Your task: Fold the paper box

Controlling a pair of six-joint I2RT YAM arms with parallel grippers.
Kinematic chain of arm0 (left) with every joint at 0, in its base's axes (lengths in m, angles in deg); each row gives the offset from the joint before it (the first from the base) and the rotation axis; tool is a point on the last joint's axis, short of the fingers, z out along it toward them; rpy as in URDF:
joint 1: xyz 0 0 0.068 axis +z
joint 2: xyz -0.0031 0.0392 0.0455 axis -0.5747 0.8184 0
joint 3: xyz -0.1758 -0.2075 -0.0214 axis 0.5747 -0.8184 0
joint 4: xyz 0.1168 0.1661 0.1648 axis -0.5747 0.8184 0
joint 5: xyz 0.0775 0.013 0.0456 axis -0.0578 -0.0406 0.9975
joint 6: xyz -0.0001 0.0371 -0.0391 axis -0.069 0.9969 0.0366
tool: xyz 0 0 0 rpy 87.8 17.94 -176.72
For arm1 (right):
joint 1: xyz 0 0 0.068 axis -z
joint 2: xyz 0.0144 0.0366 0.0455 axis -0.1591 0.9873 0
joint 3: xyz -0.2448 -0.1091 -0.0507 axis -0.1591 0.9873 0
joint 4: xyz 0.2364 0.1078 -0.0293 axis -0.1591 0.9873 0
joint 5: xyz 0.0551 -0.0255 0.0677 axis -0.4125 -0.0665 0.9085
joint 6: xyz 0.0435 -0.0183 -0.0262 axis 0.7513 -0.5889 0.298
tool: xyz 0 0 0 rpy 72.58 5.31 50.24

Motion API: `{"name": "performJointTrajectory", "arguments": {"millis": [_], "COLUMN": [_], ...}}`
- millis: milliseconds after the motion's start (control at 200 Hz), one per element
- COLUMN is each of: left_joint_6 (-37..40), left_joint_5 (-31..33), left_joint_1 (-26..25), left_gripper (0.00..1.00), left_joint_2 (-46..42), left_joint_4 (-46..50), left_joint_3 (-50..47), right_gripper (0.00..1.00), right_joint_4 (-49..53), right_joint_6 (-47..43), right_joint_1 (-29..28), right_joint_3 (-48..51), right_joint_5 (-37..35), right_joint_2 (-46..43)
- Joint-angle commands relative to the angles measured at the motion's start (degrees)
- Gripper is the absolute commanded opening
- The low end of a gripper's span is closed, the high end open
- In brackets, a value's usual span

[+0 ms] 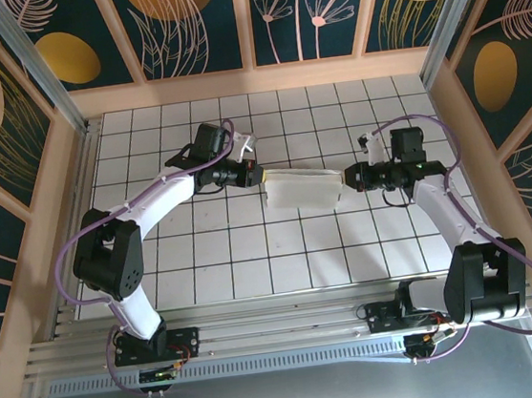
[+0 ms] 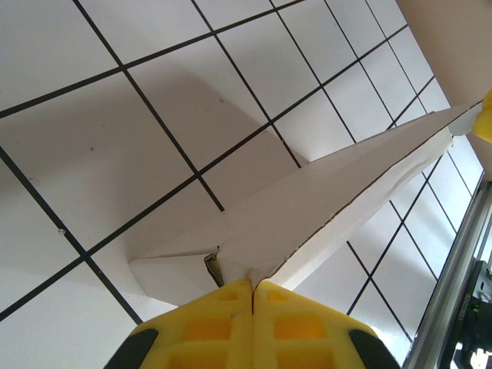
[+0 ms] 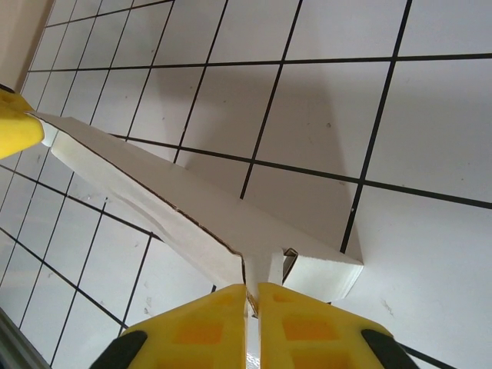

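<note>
Cardboard strung between two arms: the paper box (image 1: 304,191) sits near the middle of the white tiled worktop (image 1: 216,262). The left gripper (image 2: 252,286) pinches its left end and the right gripper (image 3: 252,288) its right end. Both sets of jaws are clenched on the box. Each wrist view shows yellow pads pressed together around a thin edge of card, with a small flap turned under just beside the grip. The shadow on the tiles below suggests the piece is held clear of the surface, though how far cannot be told. It looks partly folded, with one long panel running from grip to grip.

The risk lies in how little card each side holds. If the arms draw apart, the sheet could tear at the notch by either grip or slide out of the jaws. If they close in unevenly, the long panel may buckle away from its crease lines rather than fold along them. A twist at one wrist would skew the whole piece, and a bad crease in thin card is hard to undo.
</note>
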Motion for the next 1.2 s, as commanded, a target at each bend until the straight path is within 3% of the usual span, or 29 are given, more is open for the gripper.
{"name": "performJointTrajectory", "arguments": {"millis": [0, 290, 841, 1196], "left_joint_6": [-0.8, -0.7, -0.3, 1.4], "left_joint_5": [0.3, 0.0, 0.1, 4.6], "left_joint_1": [-0.9, -1.1, -1.5, -2.7], "left_gripper": [0.0, 0.0, 0.0, 0.0], "left_joint_2": [2.5, 2.6, 3.2, 3.9], "left_joint_4": [5.2, 5.3, 5.9, 7.3], "left_joint_3": [-0.1, -0.3, -1.1, -2.3], "right_gripper": [0.11, 0.05, 0.03, 0.03], "right_joint_4": [-0.9, -2.2, -2.3, -2.2], "right_joint_6": [0.8, 2.0, 2.5, 2.7], "right_joint_1": [-0.6, -1.4, -2.7, -3.2], "right_joint_3": [0.9, 2.1, 4.0, 4.8], "right_joint_5": [0.8, -1.0, -3.9, -4.9], "right_joint_2": [0.6, 0.1, -0.6, -1.6]}}
